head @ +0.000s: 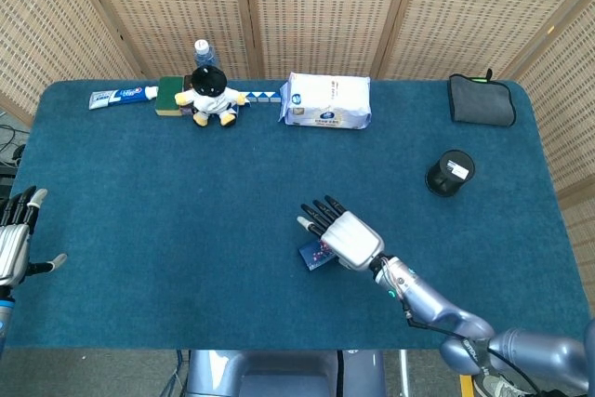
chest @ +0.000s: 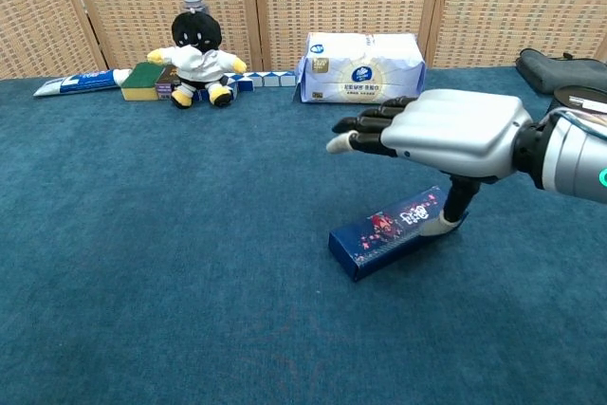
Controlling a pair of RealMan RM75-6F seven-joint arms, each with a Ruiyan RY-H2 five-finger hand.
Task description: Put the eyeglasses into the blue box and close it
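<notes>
The blue box [chest: 389,230] lies flat on the blue cloth with its lid down; in the head view only its left end [head: 311,256] shows from under my hand. The eyeglasses are nowhere to be seen. My right hand [chest: 446,125] hovers palm-down above the box with its fingers stretched out and apart, and its thumb [chest: 448,220] reaches down to touch the box's right end. From the head view this hand [head: 342,232] covers most of the box. My left hand [head: 11,244] hangs at the table's far left edge, fingers spread, holding nothing.
Along the back edge stand a plush toy [head: 212,95], a toothpaste tube [head: 121,96], a water bottle [head: 202,48] and a tissue pack [head: 325,99]. A black mesh cup [head: 450,172] and a black pouch [head: 482,99] sit at the right.
</notes>
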